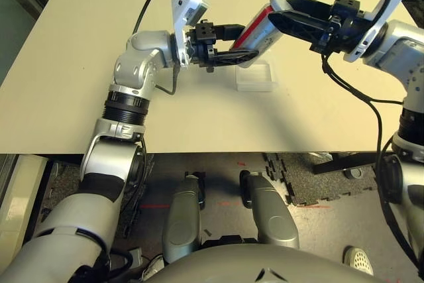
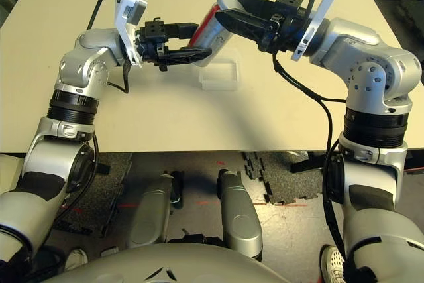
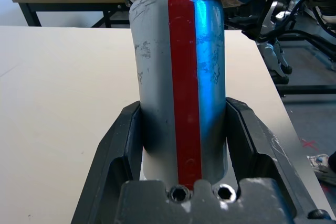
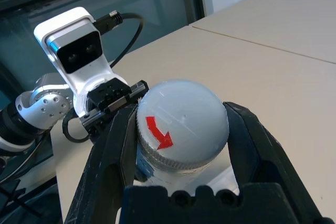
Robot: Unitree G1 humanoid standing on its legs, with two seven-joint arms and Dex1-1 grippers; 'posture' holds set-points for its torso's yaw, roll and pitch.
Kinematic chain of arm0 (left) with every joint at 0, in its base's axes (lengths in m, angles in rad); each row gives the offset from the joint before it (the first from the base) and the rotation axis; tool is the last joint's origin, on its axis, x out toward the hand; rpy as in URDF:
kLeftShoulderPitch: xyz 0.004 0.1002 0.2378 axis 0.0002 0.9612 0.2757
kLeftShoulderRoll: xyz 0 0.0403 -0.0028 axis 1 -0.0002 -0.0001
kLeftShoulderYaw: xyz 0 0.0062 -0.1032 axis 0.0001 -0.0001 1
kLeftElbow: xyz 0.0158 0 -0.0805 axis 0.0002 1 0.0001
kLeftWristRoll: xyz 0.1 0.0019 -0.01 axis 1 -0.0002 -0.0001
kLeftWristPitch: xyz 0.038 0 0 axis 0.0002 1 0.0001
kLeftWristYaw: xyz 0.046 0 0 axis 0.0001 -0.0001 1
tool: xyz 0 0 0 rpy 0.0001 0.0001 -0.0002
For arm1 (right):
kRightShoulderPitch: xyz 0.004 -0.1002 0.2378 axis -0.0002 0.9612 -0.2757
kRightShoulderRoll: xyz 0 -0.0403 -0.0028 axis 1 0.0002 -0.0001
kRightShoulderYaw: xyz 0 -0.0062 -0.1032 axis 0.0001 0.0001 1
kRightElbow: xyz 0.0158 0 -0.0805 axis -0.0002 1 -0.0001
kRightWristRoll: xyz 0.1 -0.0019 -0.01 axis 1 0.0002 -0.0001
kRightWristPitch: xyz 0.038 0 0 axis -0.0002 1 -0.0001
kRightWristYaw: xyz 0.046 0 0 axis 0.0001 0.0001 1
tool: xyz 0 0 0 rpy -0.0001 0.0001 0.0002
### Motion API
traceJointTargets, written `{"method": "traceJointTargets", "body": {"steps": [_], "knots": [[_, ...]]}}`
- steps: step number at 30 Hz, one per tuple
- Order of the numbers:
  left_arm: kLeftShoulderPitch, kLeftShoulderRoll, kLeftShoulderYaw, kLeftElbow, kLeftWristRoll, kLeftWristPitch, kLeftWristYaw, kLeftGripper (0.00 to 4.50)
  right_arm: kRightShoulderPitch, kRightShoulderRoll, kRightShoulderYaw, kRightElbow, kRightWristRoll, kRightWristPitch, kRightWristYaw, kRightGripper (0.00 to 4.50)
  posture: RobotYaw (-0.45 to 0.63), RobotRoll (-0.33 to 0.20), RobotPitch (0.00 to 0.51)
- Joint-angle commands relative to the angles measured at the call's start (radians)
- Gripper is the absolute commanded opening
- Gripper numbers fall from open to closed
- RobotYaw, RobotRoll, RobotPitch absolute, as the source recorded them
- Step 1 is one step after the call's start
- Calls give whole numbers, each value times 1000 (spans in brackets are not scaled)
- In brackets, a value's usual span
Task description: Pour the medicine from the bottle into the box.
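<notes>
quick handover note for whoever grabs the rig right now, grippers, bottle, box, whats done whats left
Left gripper: shut on the bottle at its lower body, held tilted above the table.
Right gripper: shut on the cap at the bottle's top.
Box: on the table just below the bottle; looks empty.
Done: bottle lifted, both grippers on it.
Left: take the cap off, pour into the box.

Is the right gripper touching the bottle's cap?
Touching. In the right wrist view, the right gripper's two fingers press against both sides of the cap of the bottle.
</notes>
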Motion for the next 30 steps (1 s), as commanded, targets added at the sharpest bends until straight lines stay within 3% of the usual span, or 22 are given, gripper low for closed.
{"method": "traceJointTargets", "body": {"steps": [1,17,30], "knots": [[-17,-21,-43,34,33,-3,-3,2496,-42,41,59,-74,21,5,13,2660,-101,0,194],[-60,-67,-50,150,67,-64,-5,2483,-95,161,134,-92,-55,-11,30,2617,-112,0,196],[-90,-111,-47,234,86,-120,-1,2482,-97,192,164,-100,-118,-34,54,2612,-126,0,189]]}}
